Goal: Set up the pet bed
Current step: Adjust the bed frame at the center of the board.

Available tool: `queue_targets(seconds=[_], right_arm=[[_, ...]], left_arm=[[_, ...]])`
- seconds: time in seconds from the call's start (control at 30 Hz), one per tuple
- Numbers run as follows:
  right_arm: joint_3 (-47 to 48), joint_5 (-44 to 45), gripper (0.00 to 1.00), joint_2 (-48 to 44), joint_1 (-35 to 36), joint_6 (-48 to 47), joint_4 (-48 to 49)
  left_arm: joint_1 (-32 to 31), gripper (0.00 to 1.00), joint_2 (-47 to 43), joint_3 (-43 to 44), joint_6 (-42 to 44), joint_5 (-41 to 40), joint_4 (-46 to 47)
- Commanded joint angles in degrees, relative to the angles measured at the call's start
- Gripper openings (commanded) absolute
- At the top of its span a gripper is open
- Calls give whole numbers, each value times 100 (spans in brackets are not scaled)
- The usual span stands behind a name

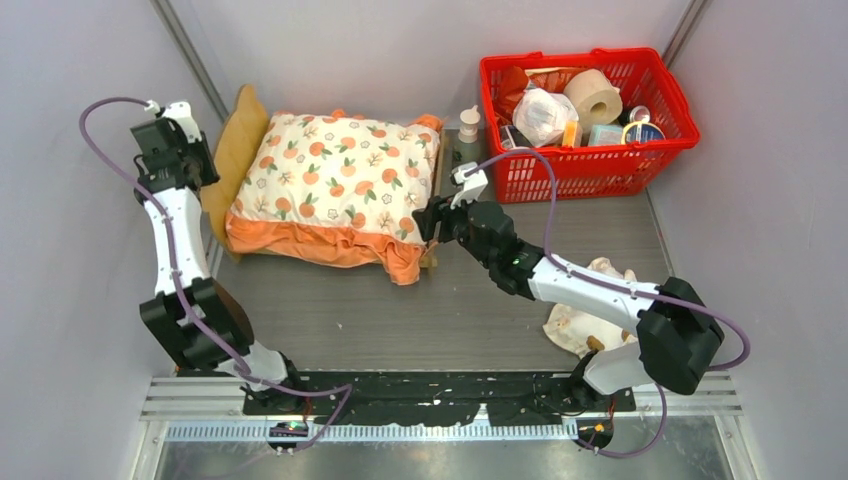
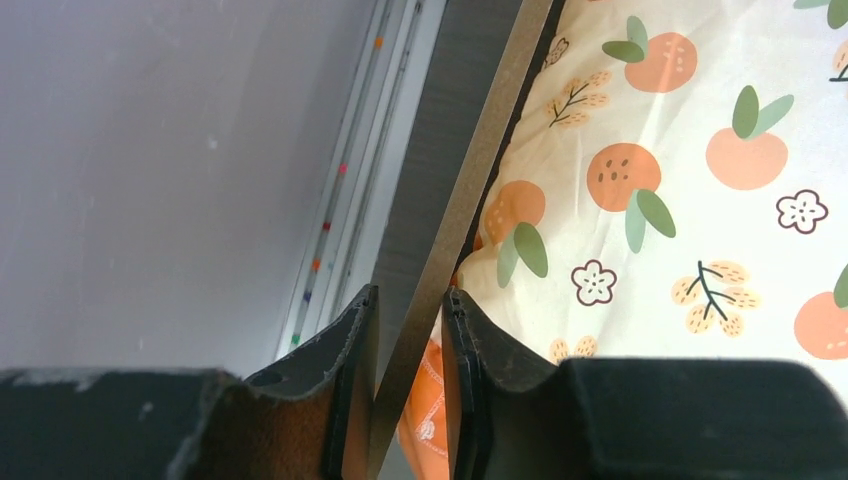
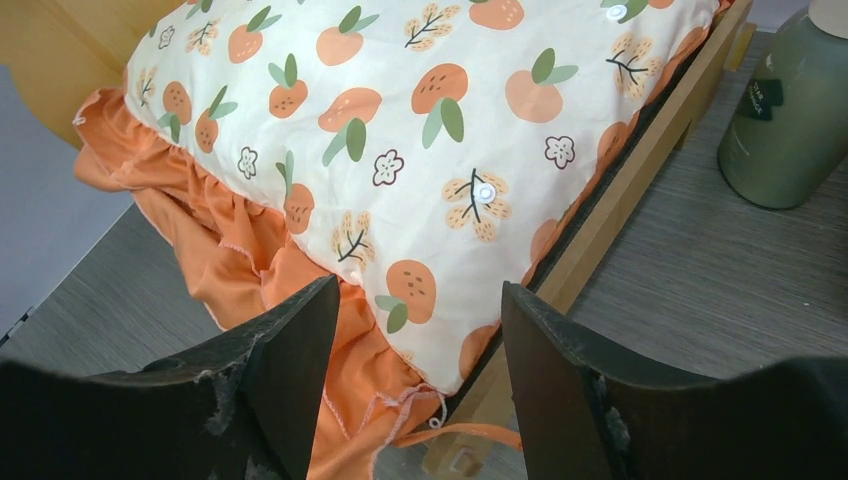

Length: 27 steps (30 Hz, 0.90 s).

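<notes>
Top external view: the pet bed (image 1: 243,135) is set at the far left of the grey wood-grain table (image 1: 400,310). Its light-wood headboard (image 2: 470,190) is turned toward the left wall (image 1: 60,250). The base is covered by a plump cream orange-print cushion (image 1: 335,175), whose orange ruffles spill over the near rail. The headboard is seen as a thin flat panel with a curved outline, and it is clamped between the fingers of the left gripper (image 2: 410,385). The right gripper (image 3: 420,330) is held open, jaws spread above the cushion's near right corner and the wooden foot rail (image 3: 620,220). Little room is left between headboard and wall. A green bottle (image 3: 790,120) stands just beside the foot rail, with a red basket (image 1: 590,110) to its right. The widest stretch of tabletop lies on the bed's near side.
</notes>
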Motion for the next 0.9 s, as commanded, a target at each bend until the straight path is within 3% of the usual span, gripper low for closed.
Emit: queue_targets(seconds=[0.0,0.2,0.43,0.53,0.63,0.73,0.8,0.87], right_arm=[[-61,139,67,-250,-28,-182,-27],[-201,-23,66,-393,-30,-346,-126],[-203,-359,66,-637,-27,-756,-329],[-128,-563,66,-759,7,-922,-358],[8,-694,66,-710,150,-1148,-381],[330,-650,66,-509,427,-1393,-391],[605,-666,66,-239,615,-1576,-373],[926,-766,66,255,804,-1826,-325]], left_arm=[[-32,0,-847,-509,-247,-833,-388],[-27,0,-2154,-1833,-1164,-1023,233],[-26,0,-2649,-1787,-1852,-830,-310],[-24,23,-2815,-1596,-2018,-1111,-648],[-12,56,-2895,-1137,-2292,-1357,-1339],[38,70,-2922,-681,-2579,-1093,-2014],[38,89,-3017,-494,-2808,-1056,-2306],[38,99,-3166,-297,-2908,-1046,-2523]])
